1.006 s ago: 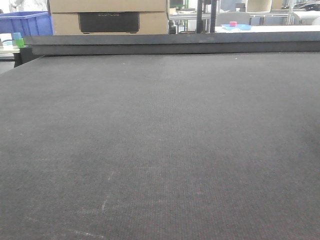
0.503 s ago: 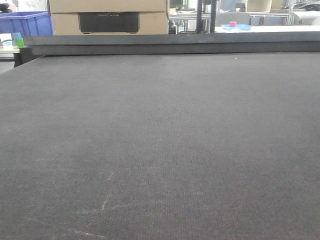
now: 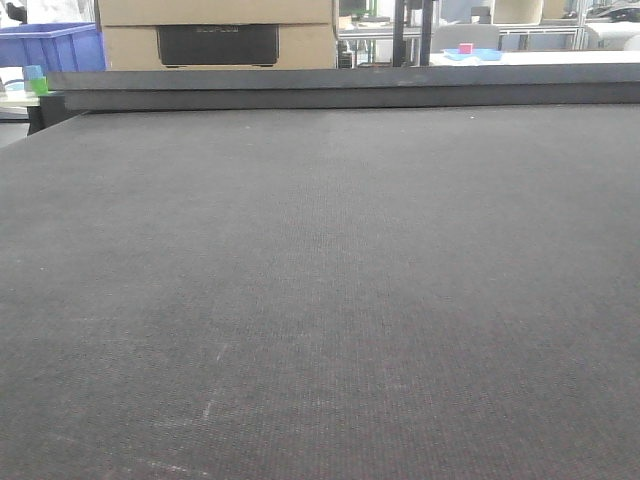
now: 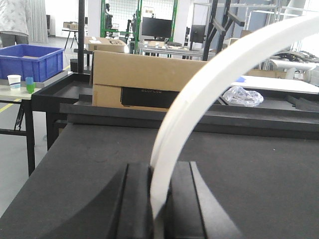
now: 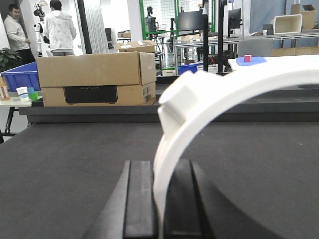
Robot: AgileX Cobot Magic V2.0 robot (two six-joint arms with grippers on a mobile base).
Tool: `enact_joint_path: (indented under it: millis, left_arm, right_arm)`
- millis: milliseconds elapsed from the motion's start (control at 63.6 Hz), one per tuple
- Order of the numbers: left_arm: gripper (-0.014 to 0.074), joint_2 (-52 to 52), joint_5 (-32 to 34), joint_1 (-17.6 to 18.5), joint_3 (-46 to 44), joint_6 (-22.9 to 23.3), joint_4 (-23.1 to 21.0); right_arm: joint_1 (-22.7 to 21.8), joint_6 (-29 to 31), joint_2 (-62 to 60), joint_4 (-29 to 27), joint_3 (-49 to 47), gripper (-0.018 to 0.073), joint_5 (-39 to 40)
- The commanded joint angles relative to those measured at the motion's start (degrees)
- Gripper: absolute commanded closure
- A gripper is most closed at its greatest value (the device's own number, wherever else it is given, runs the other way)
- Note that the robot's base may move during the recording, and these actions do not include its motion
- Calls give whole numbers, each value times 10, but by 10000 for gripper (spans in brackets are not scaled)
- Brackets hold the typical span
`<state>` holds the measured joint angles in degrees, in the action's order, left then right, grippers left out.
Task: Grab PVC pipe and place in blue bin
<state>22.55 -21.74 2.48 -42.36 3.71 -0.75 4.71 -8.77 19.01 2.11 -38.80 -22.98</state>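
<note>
PVC pipe (image 4: 199, 94), white and curved, rises from between the fingers of the left gripper (image 4: 158, 172), which is clamped on it above the dark worktop (image 4: 259, 174). Right gripper (image 5: 159, 169) likewise clamped on a white curved pipe with a collar. Blue bin (image 4: 30, 59) sits well apart, far left, past the cardboard box (image 4: 144, 74).

The PVC pipe (image 4: 209, 82) runs off the left wrist view's right edge.

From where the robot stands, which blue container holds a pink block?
The shallow blue tray at the back right; the pink block sits on it. The deep blue bin at the back left shows no block.
</note>
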Motion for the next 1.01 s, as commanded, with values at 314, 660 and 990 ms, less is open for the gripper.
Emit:
enact_joint_path:
  millis: [314,660,990]
  left_arm:
    - [707,-16,14,20,0,-1,2]
    - [707,-16,15,20,0,-1,2]
    - [707,-16,15,20,0,-1,2]
  right_arm:
    - [0,3,-3,8,2,727,16]
    - [0,3,-3,8,2,727,16]
    - [0,3,-3,8,2,727,16]
